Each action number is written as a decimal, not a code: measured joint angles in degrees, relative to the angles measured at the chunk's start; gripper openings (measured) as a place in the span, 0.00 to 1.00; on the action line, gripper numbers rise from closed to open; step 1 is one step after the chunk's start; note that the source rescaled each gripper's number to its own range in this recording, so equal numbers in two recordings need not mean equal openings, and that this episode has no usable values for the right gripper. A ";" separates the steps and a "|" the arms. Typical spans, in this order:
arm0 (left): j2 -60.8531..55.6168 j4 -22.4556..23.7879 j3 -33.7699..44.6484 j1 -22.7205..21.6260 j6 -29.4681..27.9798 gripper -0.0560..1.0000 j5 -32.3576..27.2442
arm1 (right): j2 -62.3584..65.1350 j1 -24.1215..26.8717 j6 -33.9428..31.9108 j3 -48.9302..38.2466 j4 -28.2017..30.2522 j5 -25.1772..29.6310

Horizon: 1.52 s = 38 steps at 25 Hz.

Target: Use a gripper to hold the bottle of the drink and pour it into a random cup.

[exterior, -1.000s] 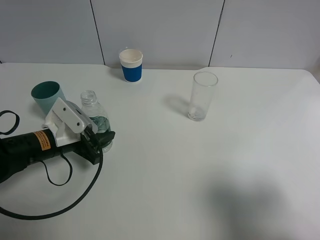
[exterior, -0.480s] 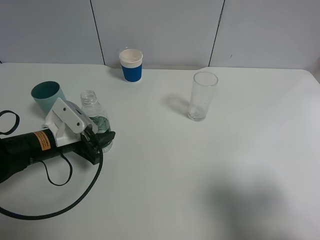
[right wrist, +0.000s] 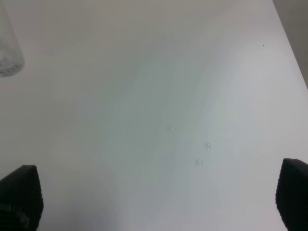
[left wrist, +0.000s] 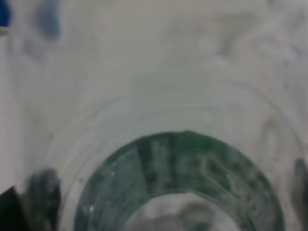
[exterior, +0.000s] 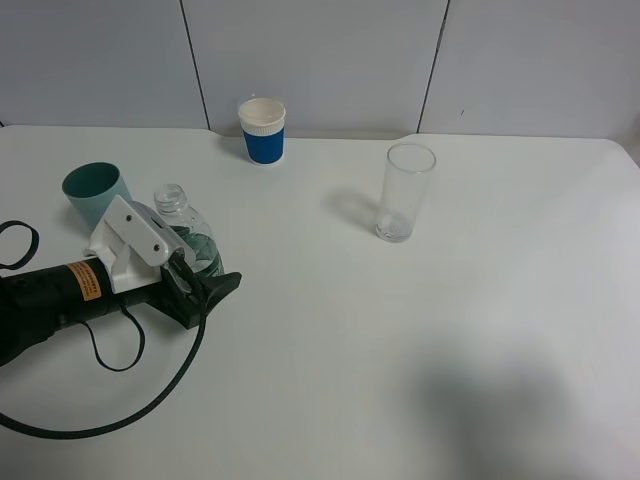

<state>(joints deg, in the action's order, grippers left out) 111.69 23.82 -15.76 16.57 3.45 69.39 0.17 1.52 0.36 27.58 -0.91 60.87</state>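
The bottle of the drink (exterior: 172, 203), clear with a dark green label, stands on the white table at the left and leans slightly towards the teal cup (exterior: 94, 191) just beside it. My left gripper (exterior: 205, 262) is open around the bottle's body, its near black jaw standing off the label. In the left wrist view the bottle (left wrist: 178, 173) fills the picture and the left gripper (left wrist: 164, 192) shows a dark jaw at each lower side. My right gripper (right wrist: 156, 202) is open over bare table with nothing between its fingertips (right wrist: 19, 197).
A blue-and-white paper cup (exterior: 263, 130) stands at the back by the wall. A tall clear glass (exterior: 405, 190) stands right of centre and also shows as the glass (right wrist: 7, 48) in the right wrist view. A black cable (exterior: 120, 420) loops on the table near the left arm.
My left gripper's jaws have spread apart from the bottle, the near jaw swinging outward. The bottle's neck has tipped a little towards the teal cup. The arm itself has stayed put.
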 joint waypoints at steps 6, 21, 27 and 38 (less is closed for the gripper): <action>-0.29 0.00 0.00 0.00 0.00 0.94 0.00 | 0.00 0.00 0.00 0.00 0.00 0.00; -6.75 -3.93 6.99 0.00 0.00 0.94 0.00 | 0.00 0.00 0.00 0.00 0.00 0.00; -11.80 -5.47 10.19 0.00 0.46 0.94 0.04 | 0.00 0.00 0.00 0.00 0.00 0.00; -23.94 -5.98 11.91 0.00 -4.32 0.94 -11.36 | 0.00 0.00 0.00 0.00 0.00 0.00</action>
<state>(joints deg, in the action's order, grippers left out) 87.76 17.84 -3.85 16.57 -0.87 58.03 0.17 1.52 0.36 27.58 -0.91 60.87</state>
